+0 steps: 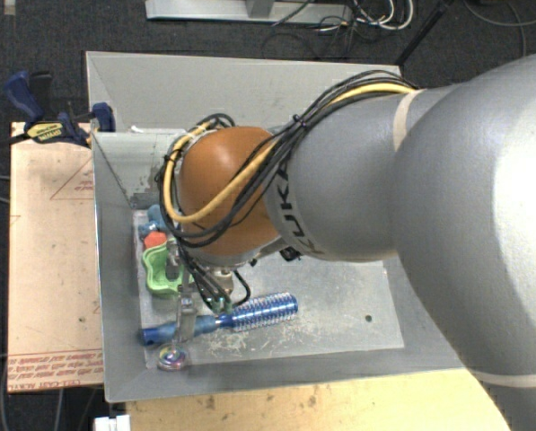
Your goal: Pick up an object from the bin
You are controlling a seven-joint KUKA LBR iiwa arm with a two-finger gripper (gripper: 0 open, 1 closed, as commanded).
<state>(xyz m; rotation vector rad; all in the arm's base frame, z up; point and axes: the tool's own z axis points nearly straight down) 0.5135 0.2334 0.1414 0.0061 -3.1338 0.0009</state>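
Grey metal makes up the bin (348, 285), and at its near left corner lies a small clear round thing (171, 359), close to the front wall. Just behind it a blue brush (254, 314) lies flat on the floor, its round bristled head toward the middle of the bin and its handle running down to the left, ending near the clear thing. The pincer (185, 323) comes down onto the brush where handle meets head; whether it is wide or narrow cannot be told, nor whether it grips the brush. Behind the handle, against the left wall, sits a green plastic piece (160, 272), and beyond that a red piece (153, 239) touching it, with something pale blue farther back that is too hidden to name. Over these hangs the rounded orange cover (214, 196) of the wrist, with yellow and black cables (339, 97) looped across it. The thick grey arm (411, 178) reaches in from the right, covering most of the bin's far half.
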